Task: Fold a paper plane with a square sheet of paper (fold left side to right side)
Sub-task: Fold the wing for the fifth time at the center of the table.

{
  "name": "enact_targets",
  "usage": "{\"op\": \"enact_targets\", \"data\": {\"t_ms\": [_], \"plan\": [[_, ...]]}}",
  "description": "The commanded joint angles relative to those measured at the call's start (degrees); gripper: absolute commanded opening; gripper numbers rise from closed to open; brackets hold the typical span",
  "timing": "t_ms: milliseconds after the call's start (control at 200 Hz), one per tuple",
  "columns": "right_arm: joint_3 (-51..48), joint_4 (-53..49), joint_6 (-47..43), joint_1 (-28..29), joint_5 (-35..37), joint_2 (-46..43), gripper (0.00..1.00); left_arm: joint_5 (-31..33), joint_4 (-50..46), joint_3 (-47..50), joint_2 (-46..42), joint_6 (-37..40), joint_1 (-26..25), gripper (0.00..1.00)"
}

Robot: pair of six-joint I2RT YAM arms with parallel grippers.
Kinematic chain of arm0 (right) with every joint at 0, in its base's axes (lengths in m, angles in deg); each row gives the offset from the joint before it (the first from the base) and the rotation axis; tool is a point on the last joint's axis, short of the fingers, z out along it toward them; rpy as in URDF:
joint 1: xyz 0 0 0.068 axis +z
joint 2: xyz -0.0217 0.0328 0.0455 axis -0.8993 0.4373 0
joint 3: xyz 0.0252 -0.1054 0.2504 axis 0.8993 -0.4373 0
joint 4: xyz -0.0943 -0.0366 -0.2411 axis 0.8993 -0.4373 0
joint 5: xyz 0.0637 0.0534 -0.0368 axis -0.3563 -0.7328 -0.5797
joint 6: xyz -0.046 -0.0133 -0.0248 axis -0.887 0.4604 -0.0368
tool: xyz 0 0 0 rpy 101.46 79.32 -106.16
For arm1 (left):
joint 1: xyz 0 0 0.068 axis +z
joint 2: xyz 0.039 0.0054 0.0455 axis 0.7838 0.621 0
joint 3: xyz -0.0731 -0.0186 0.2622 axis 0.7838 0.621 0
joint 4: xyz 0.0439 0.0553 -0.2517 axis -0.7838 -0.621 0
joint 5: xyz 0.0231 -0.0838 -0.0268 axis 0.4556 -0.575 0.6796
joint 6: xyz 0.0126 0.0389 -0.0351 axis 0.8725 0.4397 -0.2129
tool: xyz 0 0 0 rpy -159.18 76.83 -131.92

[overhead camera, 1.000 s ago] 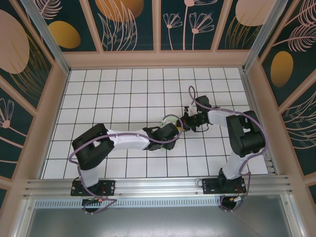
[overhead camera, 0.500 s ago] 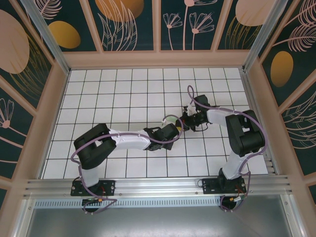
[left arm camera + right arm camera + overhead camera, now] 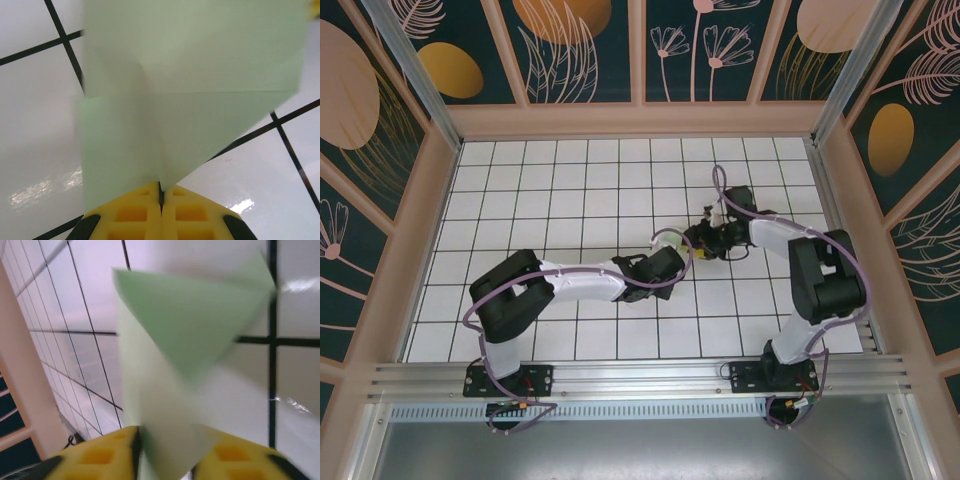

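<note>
White tiles ruled with black grid lines (image 3: pixel 572 217) cover the tabletop (image 3: pixel 570 190), which is boxed in by walls (image 3: pixel 580 50) of dark teal panels painted with pale flowers and orange ovals. From above, the left arm (image 3: pixel 570 282) reaches in from the near left corner toward the middle of the tabletop. The right arm (image 3: pixel 810 275) bends in from the near right, and the two wrists meet close together just right of centre.

The left pincer (image 3: pixel 161 194) is clamped on the sheet of paper (image 3: pixel 200 75). In the left wrist view its yellow fingers (image 3: pixel 130 216) are pressed together with no gap, and a corner of the pale green paper is caught in the seam between them. From that pinch the paper fans out away from the camera above the tiles, showing a crease down the middle and a straight horizontal fold edge across it.

The right pincer (image 3: pixel 167 442) stands apart. In the right wrist view its yellow fingers (image 3: pixel 100 456) are separated by a clear gap, and the paper (image 3: pixel 200 325) runs up through that gap. That picture is blurred, so contact with the pads cannot be told. A darker green triangular flap lies over a paler layer, its point aimed down toward the yellow fingers.

The paper sits between the two pincers, near the centre of the tabletop.
</note>
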Motion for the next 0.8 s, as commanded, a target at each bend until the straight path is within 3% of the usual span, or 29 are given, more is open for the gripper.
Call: {"op": "enact_targets", "data": {"t_ms": [0, 140, 410, 616, 796], "plan": [[-2.06, 1.14, -0.03, -2.63, 4.86, -7.98, 0.5, -1.97, -0.78, -2.4, 0.02, 0.59, -0.16, 0.0], [-5.4, 1.99, -0.41, -5.13, 5.29, -11.96, 0.58, -5.48, -1.83, -5.26, 1.17, 0.05, -0.02, 0.0], [-12.15, 5.48, 0.67, -5.61, 7.72, -13.11, 0.5, -13.1, -2.29, -8.31, 3.42, -3.54, 2.32, 0.0], [-13.29, 4.91, 0.24, -6.76, 10.47, -14.73, 0.51, -13.43, -3.02, -9.67, 5.3, -4.03, 2.63, 0.0], [-14.45, 4.87, 1.74, -9.19, 11.08, -20.54, 0.62, -13.06, -3.87, -10.67, 6.01, -3.59, 2.63, 0.0]]}}
